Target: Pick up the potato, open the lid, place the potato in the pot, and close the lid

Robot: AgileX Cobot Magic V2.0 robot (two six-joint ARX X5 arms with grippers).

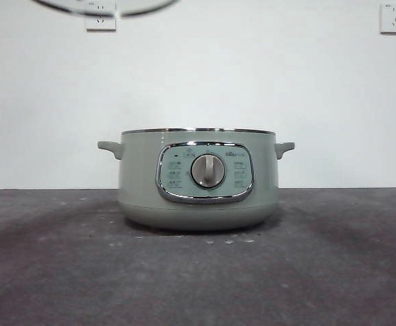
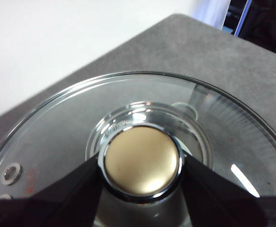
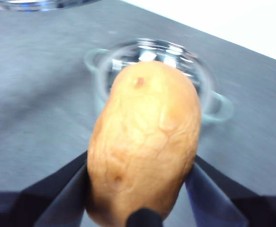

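Note:
The sage-green pot (image 1: 198,180) stands uncovered in the middle of the table, its dial facing the front camera. My left gripper (image 2: 141,171) is shut on the knob (image 2: 141,161) of the glass lid (image 2: 57,127). It holds the lid high above the pot's left side, and only the lid's lower rim (image 1: 106,8) shows at the top of the front view. My right gripper (image 3: 140,182) is shut on the orange-brown potato (image 3: 145,142), held in the air above the table. The open pot (image 3: 159,59) lies beyond and below the potato.
The table top (image 1: 333,272) is dark grey and mottled. A white wall with two power sockets (image 1: 394,17) rises right behind it. The table's far corner (image 2: 185,19) shows in the left wrist view.

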